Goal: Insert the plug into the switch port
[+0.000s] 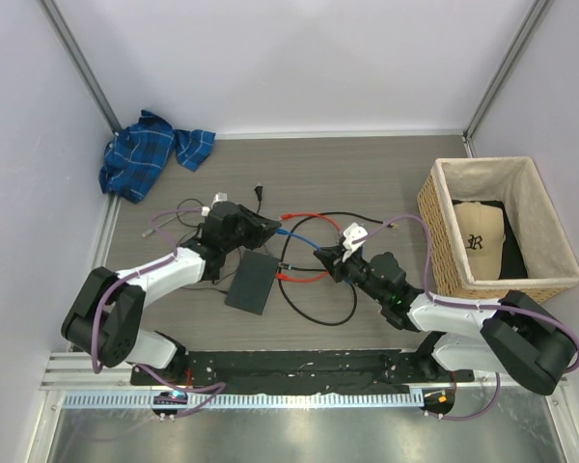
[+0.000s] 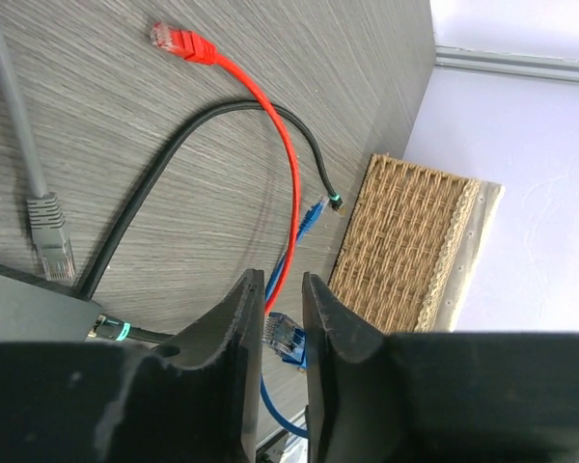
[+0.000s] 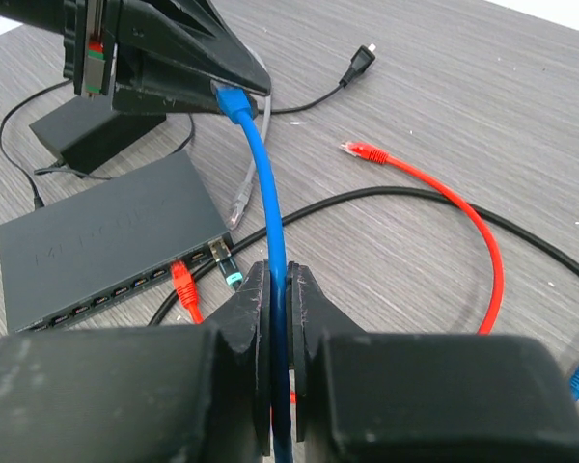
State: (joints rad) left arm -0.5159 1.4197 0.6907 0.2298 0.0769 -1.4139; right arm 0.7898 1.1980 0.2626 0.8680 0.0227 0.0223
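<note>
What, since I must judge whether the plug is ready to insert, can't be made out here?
- Left wrist view: whether the left gripper pinches the blue plug; its own fingers hide the plug's sides.
- Right wrist view: which ports of the switch are free; too small and dark.
- Same view: the blue cable below the right gripper shut on it; its fingers hide it.
- Top view: the switch's ports; too small.

A beige cap (image 1: pixel 478 230) in the wicker basket (image 1: pixel 432 220), at three o'clock in the top view, bears one dark ornate letter, seemingly an R. The flat grey switch (image 3: pixel 106 231) has faint embossed lettering on its lid, too dim to read.
</note>
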